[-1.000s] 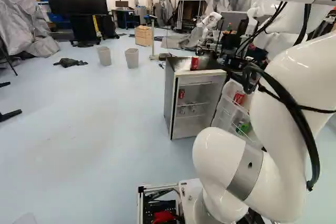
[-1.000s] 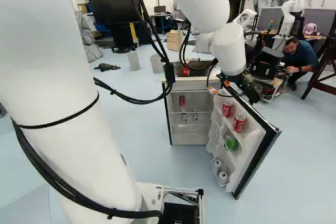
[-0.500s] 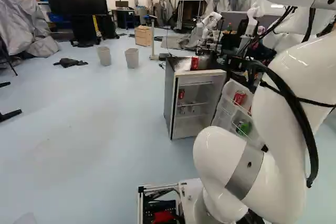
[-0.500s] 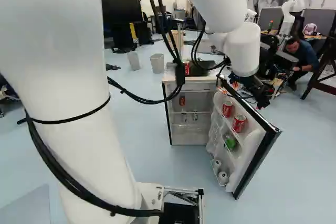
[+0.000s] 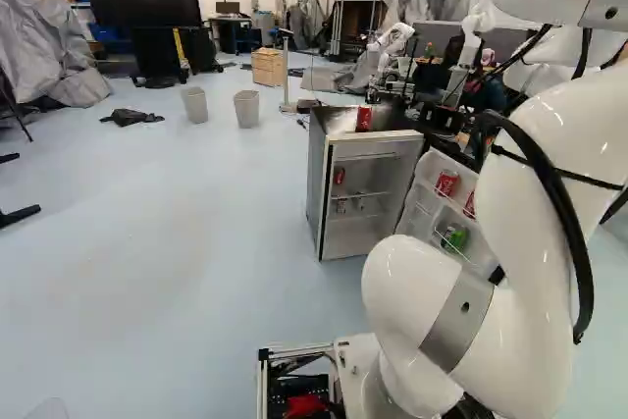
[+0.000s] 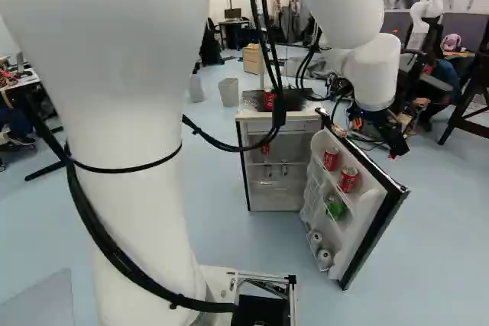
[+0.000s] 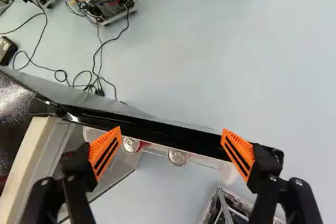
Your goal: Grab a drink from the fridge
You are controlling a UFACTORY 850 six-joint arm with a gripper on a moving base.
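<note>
In the right base view my gripper (image 6: 393, 141) hangs above and behind the top edge of the swung-out fridge door (image 6: 365, 227). Seen in the wrist view, the gripper (image 7: 171, 142) is open, its orange pads far apart, with the door's black edge (image 7: 173, 134) running below them. Two can tops, one can (image 7: 130, 145) and another can (image 7: 178, 157), show beside that edge between the fingers, lower down. These are red cans (image 6: 348, 179) in the door shelf; a green can (image 6: 335, 208) sits below. The fridge (image 5: 319, 183) holds a red can (image 5: 339, 176); another red can (image 5: 364, 118) stands on top.
Two grey bins (image 5: 246, 109) stand on the floor behind the fridge, to its left. Cables (image 7: 94, 72) and wheeled equipment (image 7: 113, 1) lie beyond the door. Another robot (image 6: 429, 1) stands at the back right. A person crouches behind the equipment in the right base view.
My arm has swung to the right in the right base view, carrying the gripper from over the door's hinge side to beyond its top edge. The base, fridge and cans have stayed put.
</note>
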